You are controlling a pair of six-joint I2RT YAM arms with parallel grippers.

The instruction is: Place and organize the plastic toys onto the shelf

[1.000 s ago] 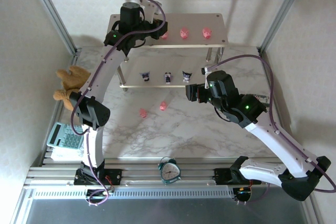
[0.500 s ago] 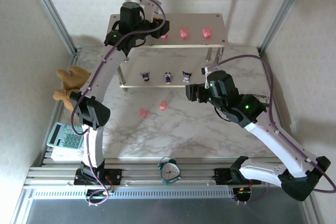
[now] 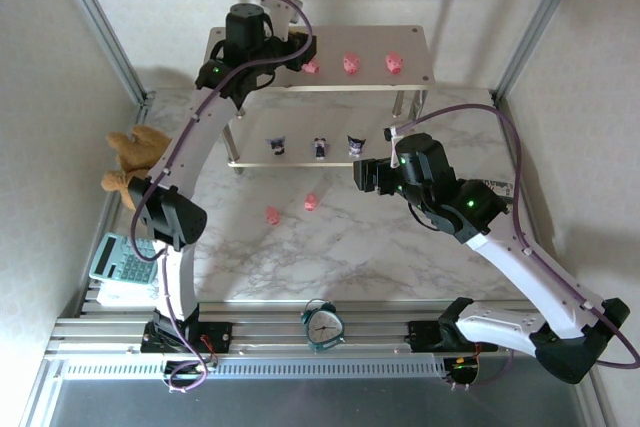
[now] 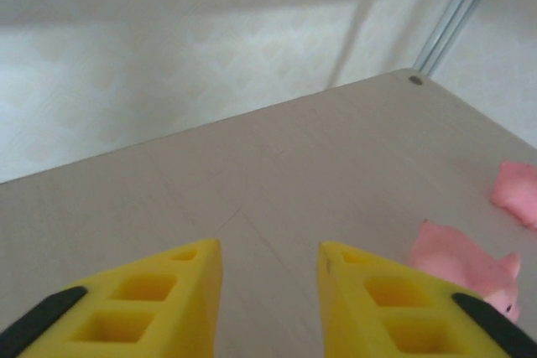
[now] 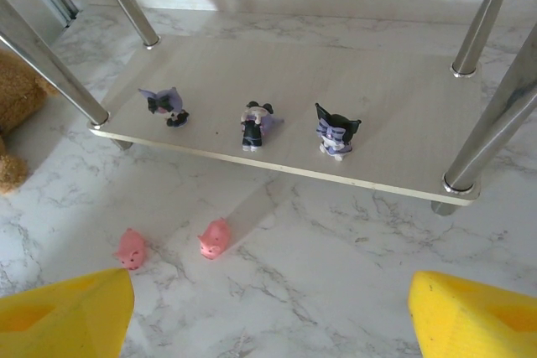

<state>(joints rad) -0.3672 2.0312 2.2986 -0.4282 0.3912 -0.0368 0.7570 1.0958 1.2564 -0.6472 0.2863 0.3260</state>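
since two of the pink toys are not yet on the shelf (image 3: 415, 42), we start with them: one loose pig (image 5: 214, 239) and a second loose pig (image 5: 131, 248) lie near each other on the marble table (image 5: 352, 282), just in front of the lower board (image 5: 403, 115). on that board a row of purple-and-white figurines (image 5: 254, 126) stands spaced apart, and on the top board (image 4: 277, 165) a row of pink pigs (image 3: 350, 64) is already set out.

we judge these figurines to be light, hard, smooth plastic: easy to lift, but rounded enough to slip out of a pinch or tip over when set down. we would take each pig across its flanks, low on the body, not by the snout or ears.

the right gripper (image 5: 268, 291) hangs over the table facing the loose pigs, its jaws spread wide and empty. the left gripper (image 4: 268, 249) hovers over the top board, fingers a little apart with nothing between them; the nearest pig (image 4: 466, 266) sits just beside its right finger.

farther out are a brown teddy bear (image 3: 135, 162), a calculator (image 3: 120, 259) and a teal alarm clock (image 3: 322, 325).
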